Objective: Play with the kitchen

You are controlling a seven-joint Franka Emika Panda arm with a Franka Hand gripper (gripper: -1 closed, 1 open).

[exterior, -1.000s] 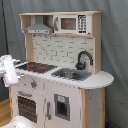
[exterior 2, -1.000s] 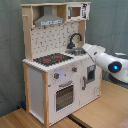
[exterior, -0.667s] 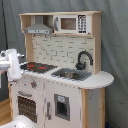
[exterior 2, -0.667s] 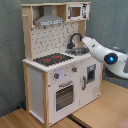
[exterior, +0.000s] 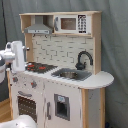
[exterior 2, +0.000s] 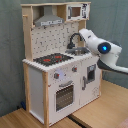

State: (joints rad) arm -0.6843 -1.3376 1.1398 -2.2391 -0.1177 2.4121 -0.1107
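Kitchen [exterior 2: 57,75] stood upright on wood floor, centred in both exterior views; arm [exterior 2: 102,47] held in front of kitchen, above counter height; approach step judged in hand; pincer open, nothing seen held; next, reach toward sink [exterior: 71,75] judged needed.

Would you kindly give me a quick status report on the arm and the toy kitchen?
Pincer in view. Arm in front of the kitchen, above counter height. Oven door shut. Nothing seen in the way.
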